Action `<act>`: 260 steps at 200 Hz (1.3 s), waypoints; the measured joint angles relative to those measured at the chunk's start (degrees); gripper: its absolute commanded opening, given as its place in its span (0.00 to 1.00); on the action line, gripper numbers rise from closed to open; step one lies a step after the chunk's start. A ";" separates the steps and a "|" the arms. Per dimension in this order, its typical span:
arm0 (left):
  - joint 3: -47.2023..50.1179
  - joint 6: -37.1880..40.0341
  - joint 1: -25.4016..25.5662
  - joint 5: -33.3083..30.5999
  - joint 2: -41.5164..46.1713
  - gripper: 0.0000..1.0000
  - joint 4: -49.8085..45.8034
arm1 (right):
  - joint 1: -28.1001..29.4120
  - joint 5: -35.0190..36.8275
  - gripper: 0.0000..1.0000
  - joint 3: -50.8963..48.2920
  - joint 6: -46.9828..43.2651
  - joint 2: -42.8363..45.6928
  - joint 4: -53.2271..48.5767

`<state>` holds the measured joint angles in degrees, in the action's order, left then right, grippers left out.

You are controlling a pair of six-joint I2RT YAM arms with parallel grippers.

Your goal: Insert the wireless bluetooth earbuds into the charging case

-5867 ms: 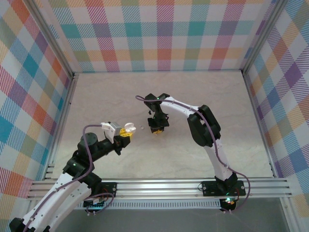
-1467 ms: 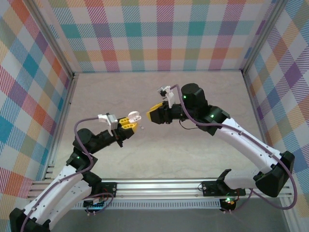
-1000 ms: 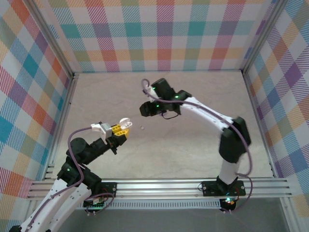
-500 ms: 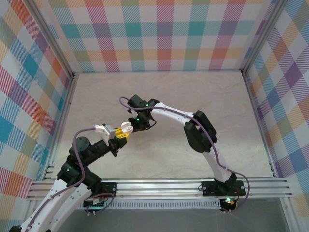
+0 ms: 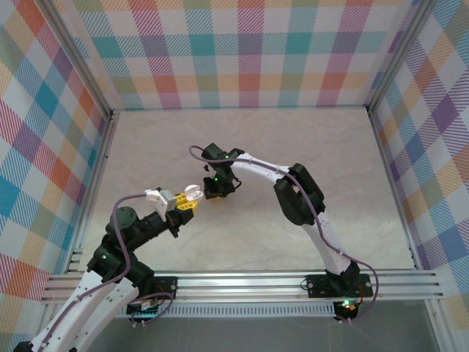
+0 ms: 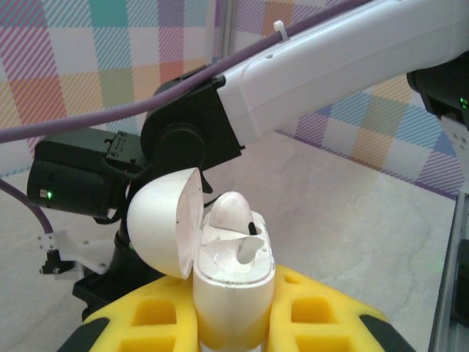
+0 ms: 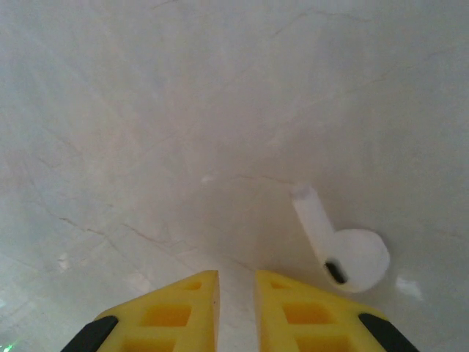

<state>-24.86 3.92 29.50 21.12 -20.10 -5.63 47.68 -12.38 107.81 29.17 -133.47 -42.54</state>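
My left gripper [image 6: 233,326] is shut on the white charging case [image 6: 233,293], held upright off the table with its lid [image 6: 165,224] swung open to the left. One white earbud [image 6: 231,213] sits in the far slot and the near slot is bare. In the top view the case [image 5: 192,193] is at centre left in the left gripper [image 5: 187,201], with my right gripper [image 5: 212,193] just to its right, pointing down. A second white earbud [image 7: 352,257] lies on the table right of the right gripper [image 7: 236,282], whose yellow fingers [image 7: 179,308] stand a narrow gap apart around nothing.
The right arm's white link [image 6: 330,66] and black wrist [image 6: 190,132] hang close behind the case. Pale marble tabletop [image 5: 308,154] spreads all round, with plaid walls [image 5: 242,59] on three sides and aluminium rails [image 5: 242,282] at the near edge.
The right gripper has moved a little to the left at about the same height over the table, its jaws slightly wider. The left gripper has kept the case still.
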 measured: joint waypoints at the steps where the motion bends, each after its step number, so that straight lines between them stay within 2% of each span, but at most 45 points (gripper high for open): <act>1: 0.00 0.00 0.00 0.02 -0.04 0.00 0.00 | -0.07 0.00 0.21 -0.04 0.00 0.00 0.00; 77: -0.04 0.24 0.00 0.48 -2.75 0.00 1.27 | -3.37 -0.04 0.22 -0.42 -0.72 0.00 -0.42; 117: -0.20 0.90 0.00 0.68 -3.93 0.00 1.25 | -5.49 1.33 0.23 3.43 -1.44 -0.76 -2.58; 139: -0.48 1.57 0.00 0.85 -4.11 0.00 1.25 | -6.32 1.90 0.32 5.25 -1.44 -0.76 -3.52; 159: -0.50 1.75 0.00 0.81 -4.04 0.00 1.25 | -6.47 2.64 0.34 7.04 -0.74 -0.76 -5.51; 181: -0.52 1.70 0.00 0.17 -3.82 0.00 1.27 | -5.77 3.69 0.45 7.37 2.75 -0.68 -7.08; 218: -2.32 2.01 0.00 0.57 -6.25 0.00 1.20 | -2.69 10.34 0.49 5.77 9.55 0.26 -8.52; 260: -2.95 2.14 0.00 1.29 -6.03 0.00 0.98 | -0.59 19.37 0.50 14.14 15.74 -0.92 -11.32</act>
<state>-27.81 6.07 29.50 22.41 -26.13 -4.64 47.09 6.98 121.95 44.91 -134.39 -53.87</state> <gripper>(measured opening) 0.193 0.497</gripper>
